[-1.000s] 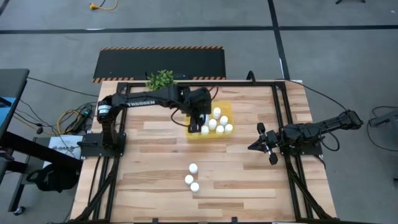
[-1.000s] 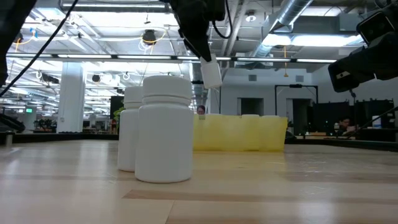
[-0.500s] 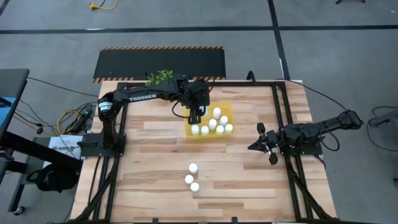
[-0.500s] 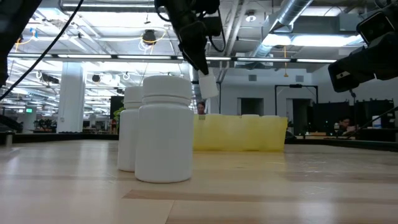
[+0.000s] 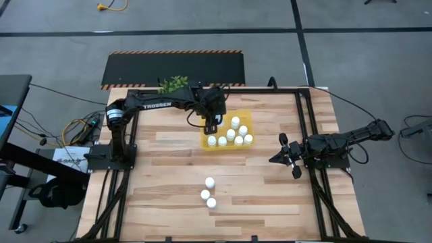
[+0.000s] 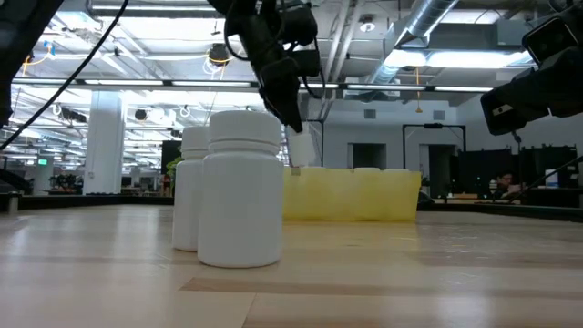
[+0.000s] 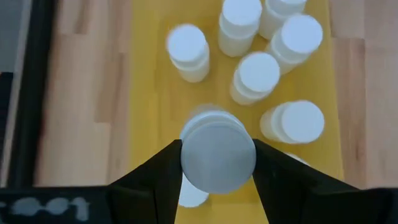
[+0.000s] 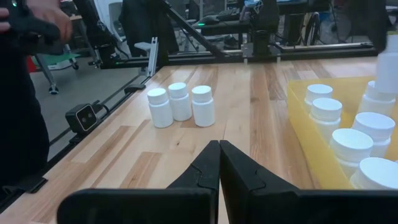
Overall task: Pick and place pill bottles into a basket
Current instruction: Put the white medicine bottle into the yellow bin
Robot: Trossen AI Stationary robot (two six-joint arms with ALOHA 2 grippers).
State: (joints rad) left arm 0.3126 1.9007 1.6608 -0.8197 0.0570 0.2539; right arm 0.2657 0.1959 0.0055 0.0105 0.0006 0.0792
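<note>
Left gripper (image 7: 217,163) pinches a pill bottle (image 7: 217,155) above the yellow basket (image 7: 149,93) (seemingly lined up over a free spot), while the right gripper (image 8: 219,163) waits shut.

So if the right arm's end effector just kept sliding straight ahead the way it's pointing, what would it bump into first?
Probably the three pill bottles standing together on the table. The shut right end effector aims just beside them, so it might clip only the nearest one. The yellow tray sits off to the side.
</note>
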